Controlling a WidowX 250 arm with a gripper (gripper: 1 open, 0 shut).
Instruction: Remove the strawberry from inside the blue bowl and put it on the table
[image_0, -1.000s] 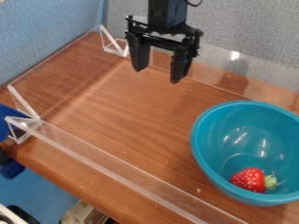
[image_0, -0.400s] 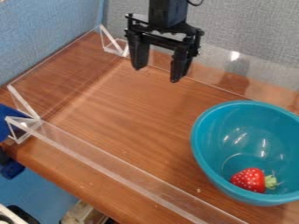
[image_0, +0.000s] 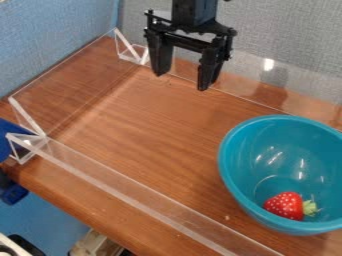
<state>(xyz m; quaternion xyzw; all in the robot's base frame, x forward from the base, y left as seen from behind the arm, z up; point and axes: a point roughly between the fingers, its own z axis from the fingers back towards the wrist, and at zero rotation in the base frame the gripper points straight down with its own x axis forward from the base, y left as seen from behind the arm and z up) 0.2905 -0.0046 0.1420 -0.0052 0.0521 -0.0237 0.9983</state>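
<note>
A small red strawberry (image_0: 285, 206) with a green leaf lies inside the teal-blue bowl (image_0: 254, 150), near its front wall, at the lower right. The bowl stands on the reddish-brown wood-grain table (image_0: 147, 130). My black gripper (image_0: 183, 77) hangs at the back centre, pointing down, its two fingers spread wide with nothing between them. It is well away from the bowl, to the upper left of it, above bare tabletop.
Low clear acrylic walls (image_0: 120, 190) edge the table at the front and left, with triangular brackets at the left corner (image_0: 27, 143) and the back (image_0: 130, 45). A blue panel stands behind on the left.
</note>
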